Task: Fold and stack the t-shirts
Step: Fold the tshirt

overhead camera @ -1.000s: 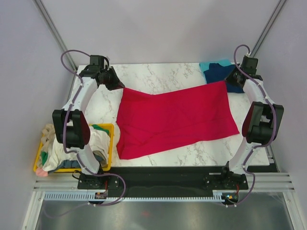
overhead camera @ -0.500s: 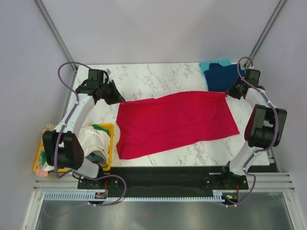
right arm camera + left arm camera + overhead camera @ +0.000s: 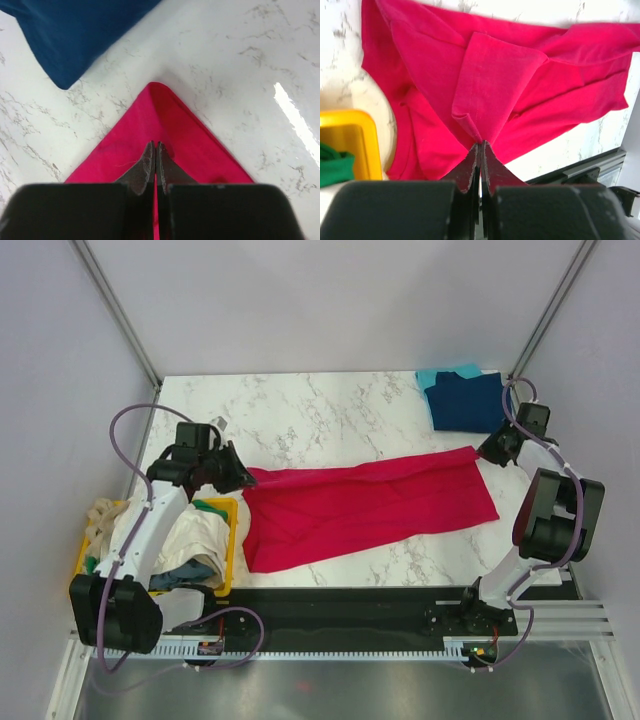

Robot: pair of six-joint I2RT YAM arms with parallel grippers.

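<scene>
The crimson red t-shirt point(image 3: 365, 508) lies across the middle of the marble table, its far edge lifted and drawn over toward the near side. My left gripper point(image 3: 243, 478) is shut on the shirt's far left corner; the left wrist view shows the red cloth point(image 3: 495, 85) bunched at my gripper point(image 3: 480, 145). My right gripper point(image 3: 480, 451) is shut on the far right corner, and the right wrist view shows the red corner point(image 3: 160, 120) pinched at my gripper point(image 3: 155, 145). A folded navy blue t-shirt point(image 3: 465, 402) lies on a teal one point(image 3: 430, 377) at the far right corner.
A yellow plastic bin point(image 3: 228, 540) stands on the table's left near corner, filled with cream point(image 3: 190, 530), green point(image 3: 207, 506) and other tees. The navy shirt's corner point(image 3: 75, 35) lies close behind my right gripper. The table's near edge point(image 3: 400, 585) runs below the red shirt.
Both grippers have moved toward the near side, pulling the red shirt's far edge with them. The visible red area has shrunk to a narrower band.
</scene>
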